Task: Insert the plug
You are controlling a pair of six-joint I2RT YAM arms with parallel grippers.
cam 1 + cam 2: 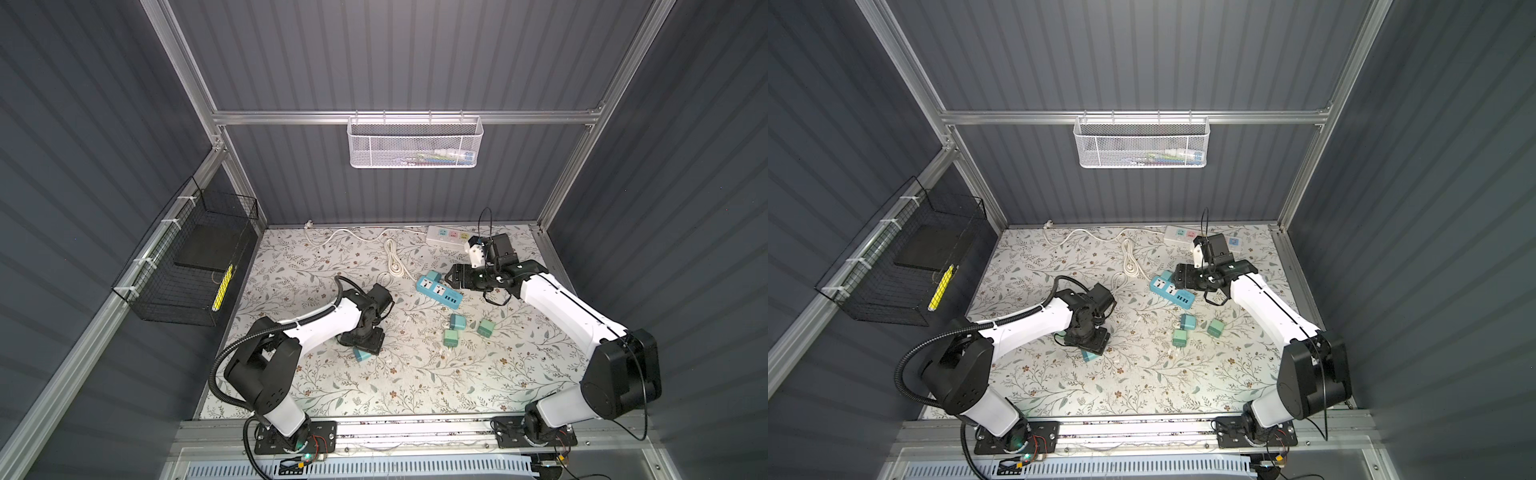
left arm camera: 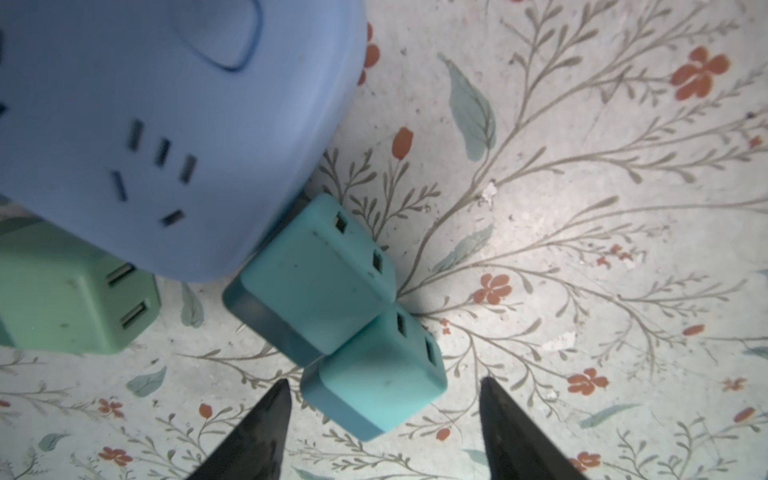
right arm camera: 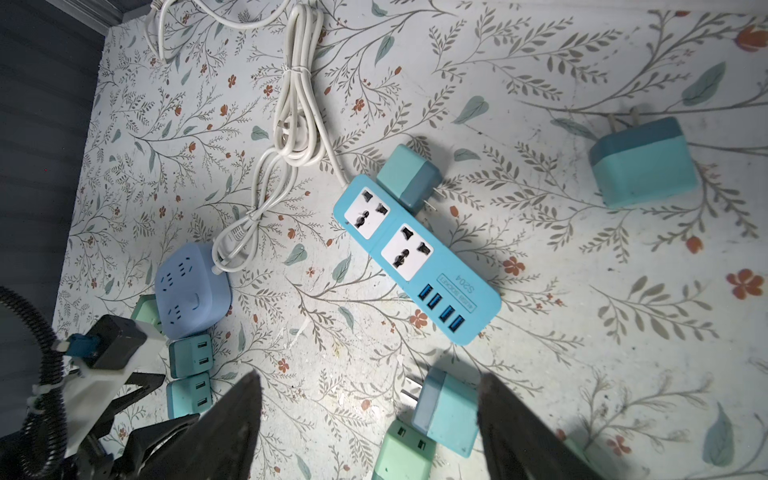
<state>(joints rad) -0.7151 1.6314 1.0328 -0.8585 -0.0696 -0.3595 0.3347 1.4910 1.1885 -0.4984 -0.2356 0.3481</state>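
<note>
Left claw (image 2: 384, 381) released, empty, tips flanking teal plug (image 2: 376, 365) on tabletop (image 2: 582, 249). Plug touches neighbour plug (image 2: 316, 274): closing off-centre may drag both, twist grip. Right claw (image 3: 369, 375) released, empty.

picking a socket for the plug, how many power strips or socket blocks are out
3: a white strip at the back edge of the table, a light-blue strip mid-table, and a blue cube socket that the left arm hides in both top views. No others seen.
</note>
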